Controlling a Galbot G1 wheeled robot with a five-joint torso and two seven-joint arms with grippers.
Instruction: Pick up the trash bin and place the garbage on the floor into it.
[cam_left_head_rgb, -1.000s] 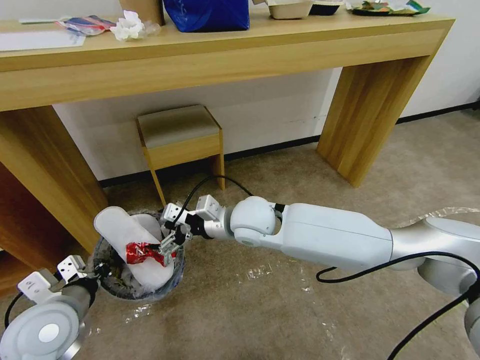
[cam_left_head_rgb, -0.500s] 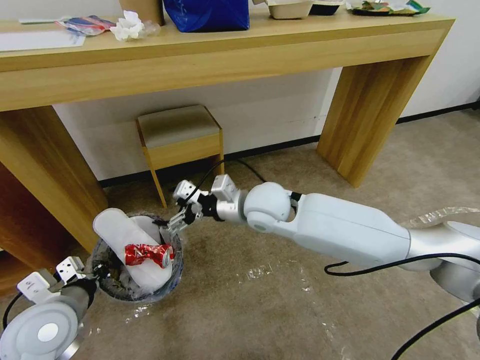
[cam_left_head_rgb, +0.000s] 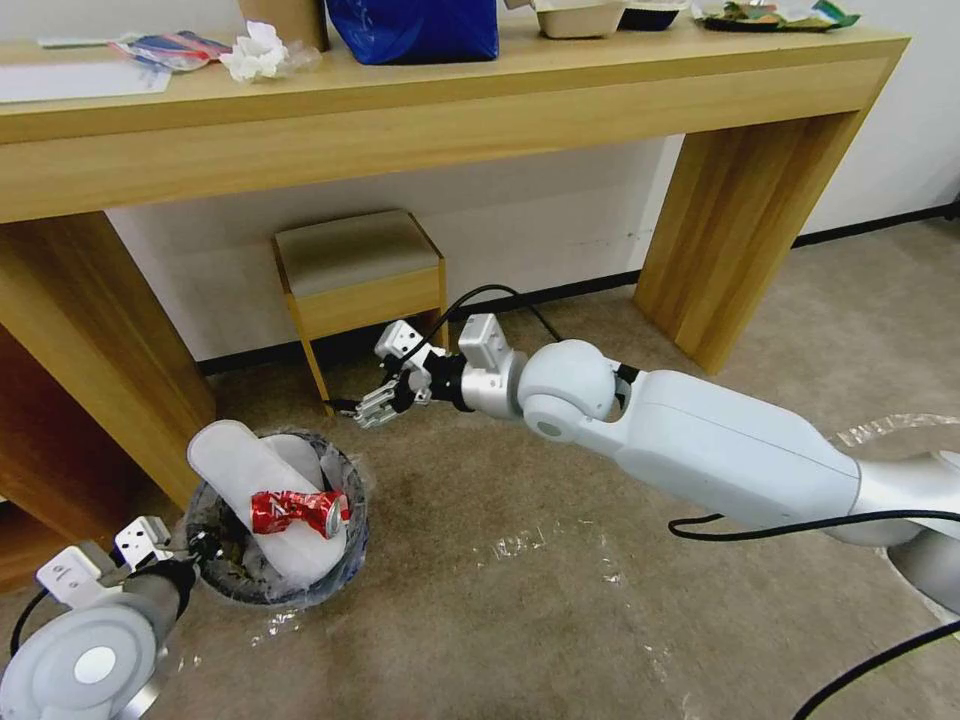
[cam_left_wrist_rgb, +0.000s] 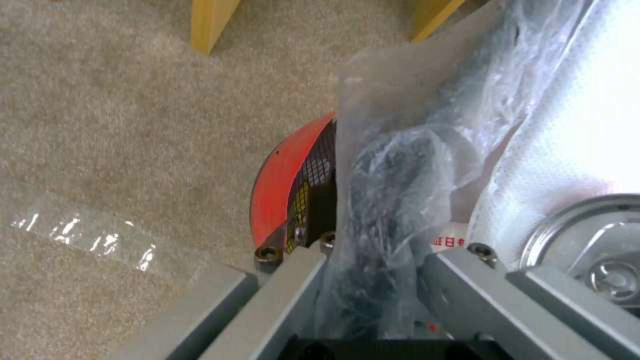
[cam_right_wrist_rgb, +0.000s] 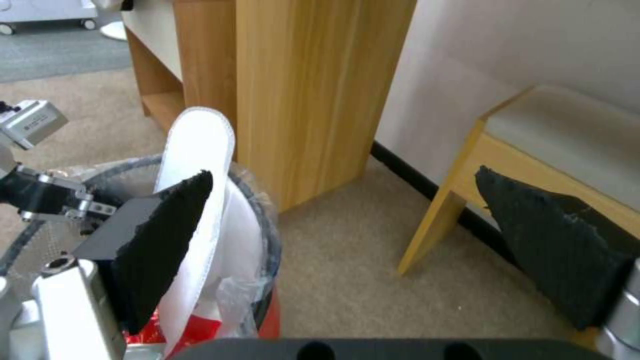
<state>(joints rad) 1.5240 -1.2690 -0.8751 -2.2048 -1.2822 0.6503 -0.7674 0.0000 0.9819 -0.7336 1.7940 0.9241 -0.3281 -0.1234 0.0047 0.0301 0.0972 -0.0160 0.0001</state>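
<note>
The trash bin (cam_left_head_rgb: 345, 560) stands on the beige carpet floor (cam_left_head_rgb: 560, 600) by the wooden table leg, its red wall (cam_left_wrist_rgb: 280, 185) showing beside the crinkled clear liner. Inside it two long white insoles (cam_left_head_rgb: 235, 455) stick up, and a crushed red can (cam_left_head_rgb: 298, 510) lies across them. My left gripper (cam_left_head_rgb: 195, 545) is shut on the bin's rim and liner, with its fingers (cam_left_wrist_rgb: 287, 295) on either side of the plastic. My right gripper (cam_left_head_rgb: 365, 408) hangs open and empty above and behind the bin, near the stool's front leg. Its black pads (cam_right_wrist_rgb: 160, 235) stand wide apart.
A small wooden stool (cam_left_head_rgb: 360, 270) stands against the wall just behind my right gripper. The table's thick legs (cam_left_head_rgb: 110, 350) (cam_left_head_rgb: 740, 250) flank the work area. Shiny clear tape strips (cam_left_head_rgb: 520, 545) lie on the carpet. A blue bag and scraps sit on the tabletop (cam_left_head_rgb: 450, 80).
My right gripper let go of the crushed red can, which now lies on the insoles in the bin. The gripper rose and moved back toward the stool. The left arm stayed put.
</note>
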